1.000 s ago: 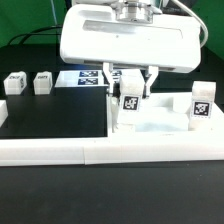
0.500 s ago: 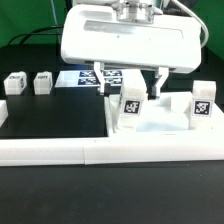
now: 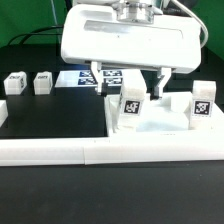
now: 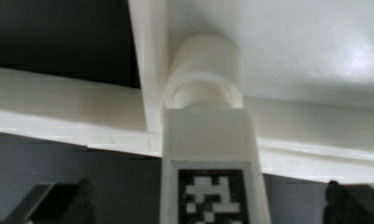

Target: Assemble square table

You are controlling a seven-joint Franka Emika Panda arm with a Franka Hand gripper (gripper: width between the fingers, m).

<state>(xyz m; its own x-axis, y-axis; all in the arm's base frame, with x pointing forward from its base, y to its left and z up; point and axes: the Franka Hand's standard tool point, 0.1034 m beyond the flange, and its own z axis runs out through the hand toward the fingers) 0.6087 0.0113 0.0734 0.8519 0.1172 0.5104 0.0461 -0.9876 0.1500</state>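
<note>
While the gripper hangs w/ jaws spread wide, a leg post stands upright btwn them on the square table slab.
Long white border wall runs across front; slab lies just behind it at ext. view's right on the black table. Gripper sits over slab, fingers either side of the post, apart from it, nothing pinched. Marker board lies flat behind. 2nd leg post stands upright near slab's right edge. One loose leg post and another loose post sit close together at far left. Wrist view: post's tag faces cam.
</note>
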